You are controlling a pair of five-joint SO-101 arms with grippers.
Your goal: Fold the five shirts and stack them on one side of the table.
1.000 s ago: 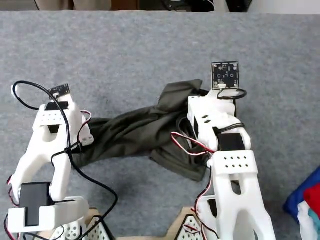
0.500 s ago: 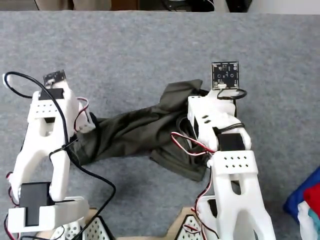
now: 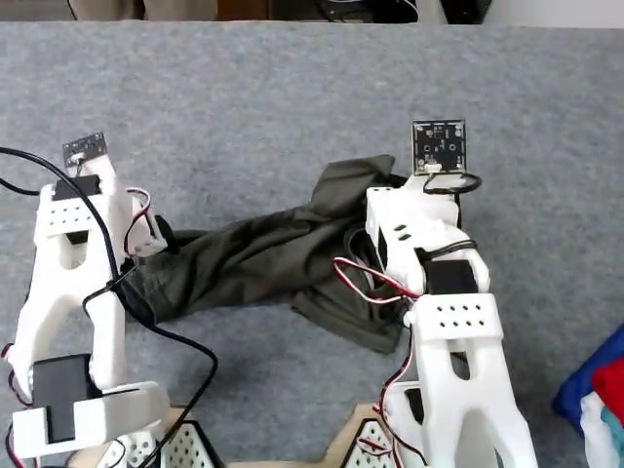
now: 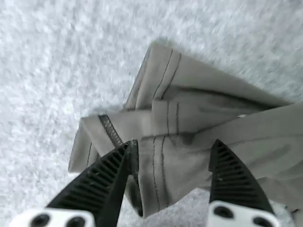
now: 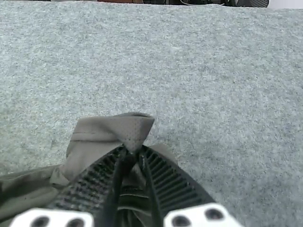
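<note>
A crumpled olive shirt (image 3: 258, 258) lies stretched across the middle of the grey table, between my two arms. My left gripper (image 3: 148, 242) is at the shirt's left end. In the left wrist view the left gripper (image 4: 173, 144) is open, its black fingers (image 4: 106, 182) straddling the bunched hem of the shirt (image 4: 189, 123). My right gripper (image 3: 383, 188) holds the shirt's far right corner. In the right wrist view the right gripper (image 5: 133, 152) is shut on a raised fold of the shirt (image 5: 113, 130).
A pile of blue, red and white shirts (image 3: 597, 395) lies at the table's right edge near the front. Both arm bases stand at the front edge. Bare grey table (image 3: 244, 97) stretches behind the olive shirt.
My left arm has moved left and toward the table's far side, and the shirt's left end shifted slightly left with it. The right arm has stayed still.
</note>
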